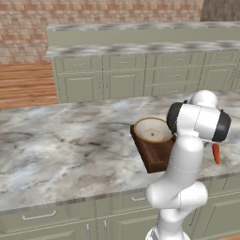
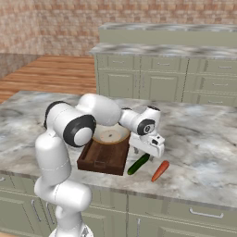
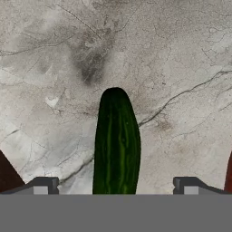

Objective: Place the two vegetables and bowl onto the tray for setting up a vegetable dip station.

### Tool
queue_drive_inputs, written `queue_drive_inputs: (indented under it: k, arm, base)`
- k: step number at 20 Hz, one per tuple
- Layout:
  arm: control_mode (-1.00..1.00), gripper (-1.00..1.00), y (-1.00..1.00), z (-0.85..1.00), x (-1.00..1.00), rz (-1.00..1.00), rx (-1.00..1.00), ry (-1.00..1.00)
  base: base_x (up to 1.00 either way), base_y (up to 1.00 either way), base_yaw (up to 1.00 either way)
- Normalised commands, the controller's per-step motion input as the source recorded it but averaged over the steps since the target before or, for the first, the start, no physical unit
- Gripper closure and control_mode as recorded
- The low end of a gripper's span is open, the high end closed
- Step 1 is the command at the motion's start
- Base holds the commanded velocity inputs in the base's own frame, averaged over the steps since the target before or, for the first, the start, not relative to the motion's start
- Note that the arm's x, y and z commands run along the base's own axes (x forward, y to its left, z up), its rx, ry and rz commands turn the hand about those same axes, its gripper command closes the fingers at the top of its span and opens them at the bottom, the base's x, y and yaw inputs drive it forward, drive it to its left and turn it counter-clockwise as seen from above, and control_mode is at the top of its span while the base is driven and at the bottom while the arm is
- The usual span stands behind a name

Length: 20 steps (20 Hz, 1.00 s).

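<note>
End effector point(image 2: 141, 152) jaws fully wide, holding nothing. It hangs over the cucumber point(image 3: 116, 145), which lies on the bench point(image 2: 203, 139) between the fingertips point(image 3: 43, 185).

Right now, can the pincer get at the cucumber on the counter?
Probably yes. The open pincer hangs right over the cucumber, one fingertip on each side, nothing between. The tray and carrot lie off to the sides, clear of it.

Dark green cucumber point(image 3: 116, 145); orange-red carrot point(image 2: 159, 171); dark brown tray point(image 2: 104, 159); grey-veined marble counter point(image 1: 61, 150).
</note>
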Motion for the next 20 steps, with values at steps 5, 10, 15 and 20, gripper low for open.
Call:
queue_drive_inputs:
  k: [5, 10, 15, 20]
  arm:
    - [-1.0, -1.0, -0.07, -0.16, 0.0, 0.0, -0.03, 0.0]
    - [-1.0, -1.0, -0.04, -0.14, 0.0, 0.0, -0.02, 0.0]
    - [-1.0, -1.0, 0.0, -0.16, 0.01, 0.0, 0.0, 0.0]
    - [-1.0, -1.0, 0.0, -0.13, 0.0, 0.0, 0.0, 0.0]
  base:
    - [0.0, 0.0, 0.0]
    - [0.0, 0.0, 0.0]
    - [0.0, 0.0, 0.0]
    - [0.0, 0.0, 0.0]
